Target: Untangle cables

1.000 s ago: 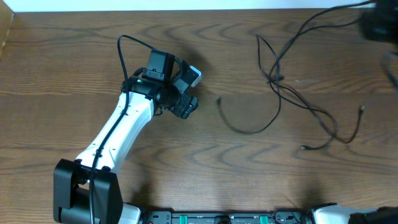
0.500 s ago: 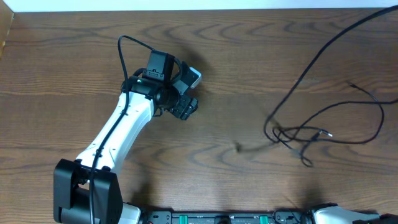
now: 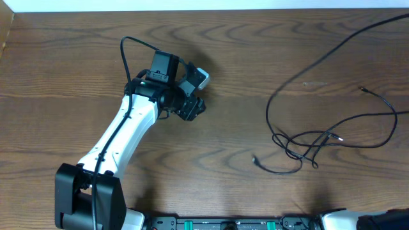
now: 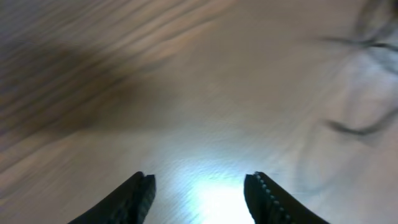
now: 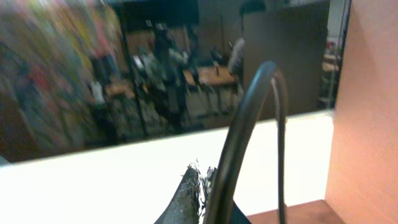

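Thin black cables lie in a loose knot at the right of the wooden table, with one plug end pointing left. A long black strand runs from the knot to the top right edge. No white cable shows. My left gripper is open and empty, well left of the knot; in the left wrist view its fingers hover over bare wood, with blurred cables far right. My right gripper is outside the overhead view, raised, shut on a black cable that loops up beside it.
The left arm's own thick black cable loops above its white link. The table's far edge meets a white strip. The right wrist view looks over the table into a room; a pink wall stands at its right.
The cables were dragged. They were spread across the upper right and are now knotted lower down, with one strand pulled toward the top right corner. The left arm has moved slightly.
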Robot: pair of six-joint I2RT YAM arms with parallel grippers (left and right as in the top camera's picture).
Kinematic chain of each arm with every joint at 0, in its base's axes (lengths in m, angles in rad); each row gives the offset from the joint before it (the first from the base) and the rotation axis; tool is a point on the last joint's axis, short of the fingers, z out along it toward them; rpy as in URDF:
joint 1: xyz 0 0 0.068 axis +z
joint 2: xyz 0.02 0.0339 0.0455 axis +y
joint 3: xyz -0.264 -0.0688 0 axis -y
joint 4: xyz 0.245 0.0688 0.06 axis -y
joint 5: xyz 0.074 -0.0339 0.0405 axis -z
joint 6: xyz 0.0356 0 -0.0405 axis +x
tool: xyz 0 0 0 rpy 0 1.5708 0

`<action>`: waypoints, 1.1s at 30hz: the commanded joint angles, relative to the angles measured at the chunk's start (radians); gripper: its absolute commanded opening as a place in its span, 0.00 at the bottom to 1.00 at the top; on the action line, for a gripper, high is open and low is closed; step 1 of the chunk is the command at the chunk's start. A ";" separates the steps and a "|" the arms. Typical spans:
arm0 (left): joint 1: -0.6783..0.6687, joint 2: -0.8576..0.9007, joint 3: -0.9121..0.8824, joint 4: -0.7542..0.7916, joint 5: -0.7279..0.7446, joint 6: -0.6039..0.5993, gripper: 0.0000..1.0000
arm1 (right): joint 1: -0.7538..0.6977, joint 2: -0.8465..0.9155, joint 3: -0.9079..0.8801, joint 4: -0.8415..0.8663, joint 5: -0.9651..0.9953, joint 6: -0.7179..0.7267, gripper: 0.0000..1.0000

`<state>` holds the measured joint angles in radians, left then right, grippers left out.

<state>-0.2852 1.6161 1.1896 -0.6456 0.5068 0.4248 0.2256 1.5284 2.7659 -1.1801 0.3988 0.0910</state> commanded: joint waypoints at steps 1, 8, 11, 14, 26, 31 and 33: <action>-0.035 0.006 -0.006 0.003 0.309 0.010 0.49 | -0.004 0.035 -0.032 -0.031 0.044 -0.044 0.01; -0.197 0.008 -0.006 -0.002 0.332 0.053 0.50 | -0.005 0.084 -0.079 -0.070 0.085 -0.044 0.01; -0.288 0.011 -0.006 -0.001 0.332 0.117 0.53 | -0.005 0.098 -0.102 -0.089 0.097 -0.045 0.01; -0.366 0.020 -0.006 0.000 0.312 0.192 0.59 | -0.006 0.102 -0.125 -0.100 0.105 -0.044 0.01; -0.477 0.187 -0.006 0.069 0.109 0.577 0.70 | -0.035 0.065 -0.129 -0.108 0.060 -0.044 0.01; -0.477 0.230 -0.006 0.188 0.109 0.577 0.70 | -0.035 0.034 -0.129 -0.110 0.025 -0.044 0.01; -0.477 0.227 -0.006 0.235 0.108 0.576 0.70 | -0.035 0.027 -0.129 -0.111 0.001 -0.044 0.01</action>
<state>-0.7631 1.8530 1.1873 -0.4511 0.6212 0.9573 0.1955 1.5818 2.6354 -1.2900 0.4412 0.0589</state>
